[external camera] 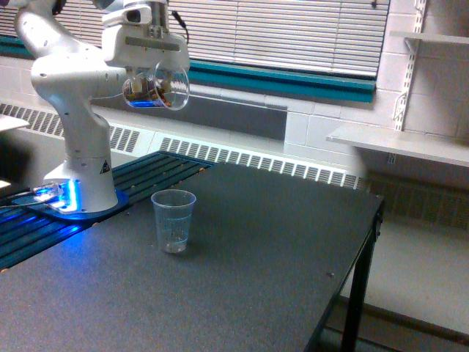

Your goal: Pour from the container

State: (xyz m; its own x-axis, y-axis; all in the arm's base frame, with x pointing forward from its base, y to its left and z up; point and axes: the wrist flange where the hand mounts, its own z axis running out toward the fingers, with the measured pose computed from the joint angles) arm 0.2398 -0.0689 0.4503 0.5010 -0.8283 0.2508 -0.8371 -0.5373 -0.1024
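The container (157, 86), a small clear rounded glass vessel with brown bits inside, hangs high at the exterior view's upper left, tipped on its side with its mouth toward the view's right. My gripper (152, 73) is shut on the container from the side. A taller clear plastic cup (174, 220) stands upright on the dark table (242, 271), well below the container and slightly to the view's right of it. I see nothing falling from the container.
The arm's white base (84, 183) sits at the table's left on a blue-lit plate. A radiator and window blinds run along the back wall. White shelves (396, 143) hang at the right. The table's right edge drops off near a black leg (352, 308).
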